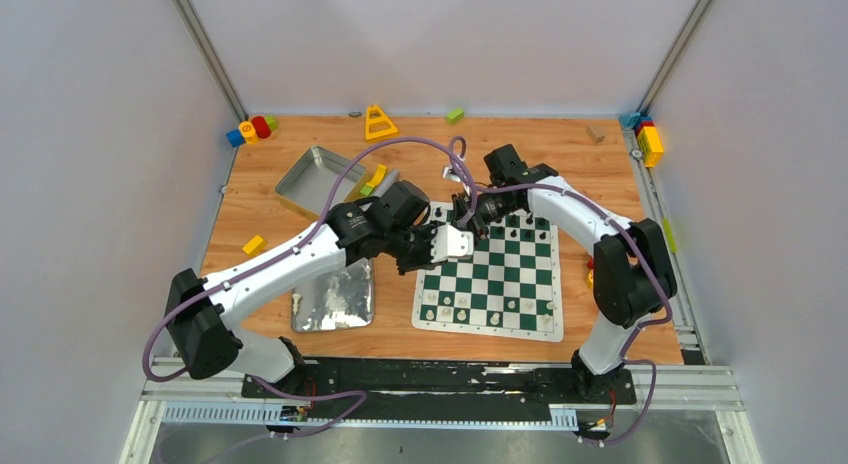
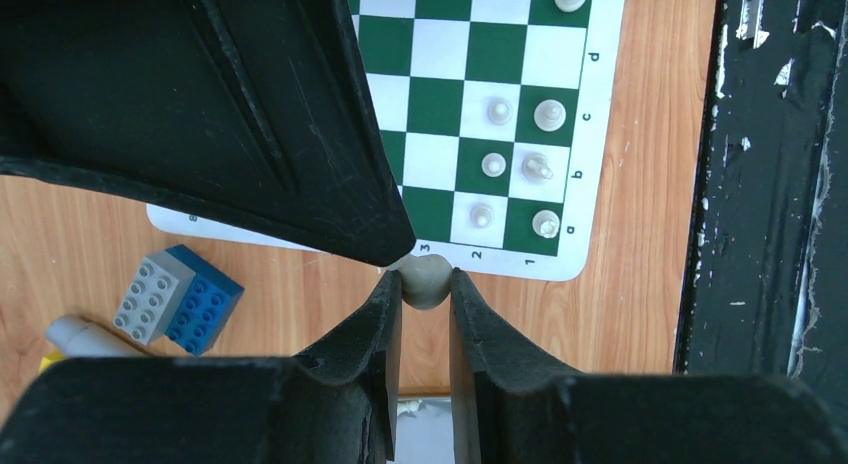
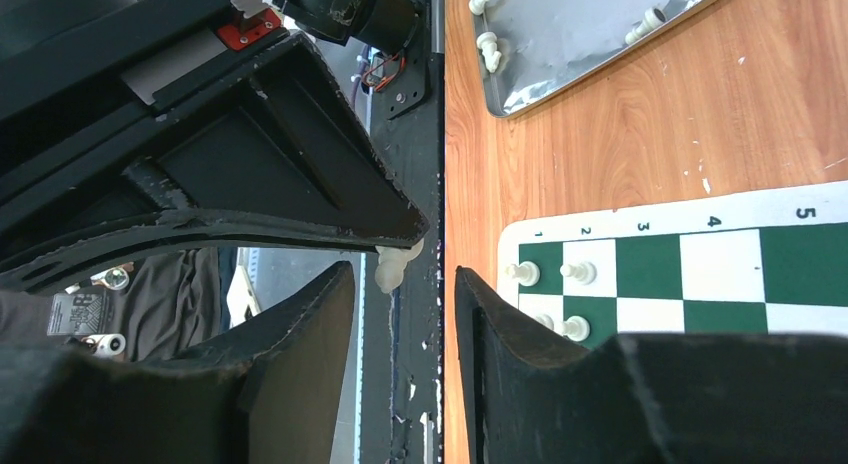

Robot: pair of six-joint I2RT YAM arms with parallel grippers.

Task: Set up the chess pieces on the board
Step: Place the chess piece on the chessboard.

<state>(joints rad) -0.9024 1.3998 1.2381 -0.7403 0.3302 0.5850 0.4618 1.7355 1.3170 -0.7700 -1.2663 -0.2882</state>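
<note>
Nearest, the two arm bases are sitting on a black rail at the worktop's (image 1: 600, 164) near edge. Just beyond, on the left, a shiny silver tray (image 1: 300, 319) is lying flat with a few cream pieces in it, too small to tell apart from above. To its right the board (image 1: 497, 284) is lying flat on the wood; white chessmen (image 1: 445, 304) are standing along its near rows and black chessmen (image 1: 527, 227) along its far right squares.

The hands are meeting above the board's left side, just nearer than the far corner, and are covering part of that side from above. The left hand (image 2: 424, 284) is pinching a cream chess piece (image 2: 424, 274) between its narrow fingertips; what kind of piece it is cannot be made out. The right hand (image 3: 403, 274) is straddling the same piece with its jaws partly apart, a gap showing beside it. In each wrist view the other hand's black finger is blocking much of the frame.

A grey and blue block (image 2: 175, 299) is lying just beside the board's border. Farther off, a metal tin (image 1: 310, 179) is resting tilted at far left; coloured blocks (image 1: 250, 129) are gathering in the far corners. Plain pale walls are enclosing the wooden worktop.
</note>
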